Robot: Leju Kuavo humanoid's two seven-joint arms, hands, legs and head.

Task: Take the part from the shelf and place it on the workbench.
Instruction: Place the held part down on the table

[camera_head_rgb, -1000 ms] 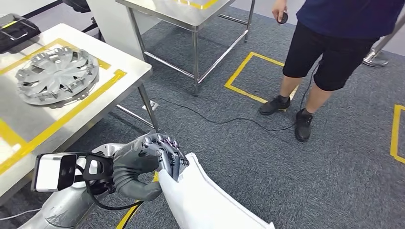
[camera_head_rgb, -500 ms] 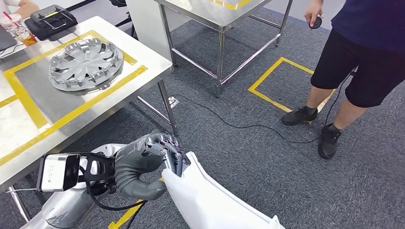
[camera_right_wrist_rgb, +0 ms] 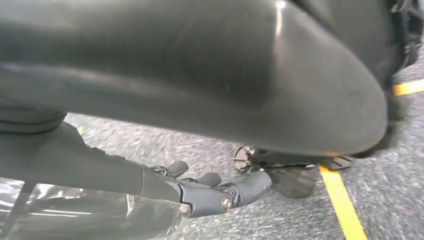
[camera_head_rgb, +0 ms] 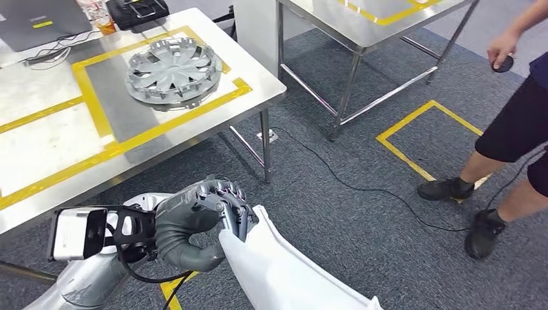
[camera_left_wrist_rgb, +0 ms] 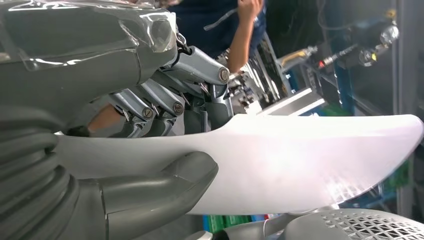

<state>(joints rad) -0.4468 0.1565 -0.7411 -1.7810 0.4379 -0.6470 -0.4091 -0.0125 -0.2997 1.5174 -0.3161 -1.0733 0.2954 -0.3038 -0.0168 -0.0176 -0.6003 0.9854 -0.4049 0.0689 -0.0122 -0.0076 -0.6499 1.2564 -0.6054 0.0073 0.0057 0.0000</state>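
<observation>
White part (camera_head_rgb: pixel 284 271) stayed gripped in the left robot hand (camera_head_rgb: pixel 200 226); the view had swung, bringing the counter (camera_head_rgb: pixel 52 148) further into view. Right robot hand (camera_right_wrist_rgb: pixel 210 192) hung spread, holding nothing.

The workbench (camera_head_rgb: pixel 77 139) occupies the upper left of the head view, with a wheel cover (camera_head_rgb: pixel 172 68) lying on it near its right edge. A laptop (camera_head_rgb: pixel 35 19), a cup (camera_head_rgb: pixel 98 13) and a case (camera_head_rgb: pixel 137 9) sit along its far edge. A second table (camera_head_rgb: pixel 362 26) stands behind and to the right. A person (camera_head_rgb: pixel 517 123) stands on the floor at far right. The left hand (camera_head_rgb: pixel 200 223) holds the part (camera_head_rgb: pixel 284 278) before the workbench's near edge, over the floor. The right hand (camera_right_wrist_rgb: pixel 220 192) hangs above the floor.
</observation>
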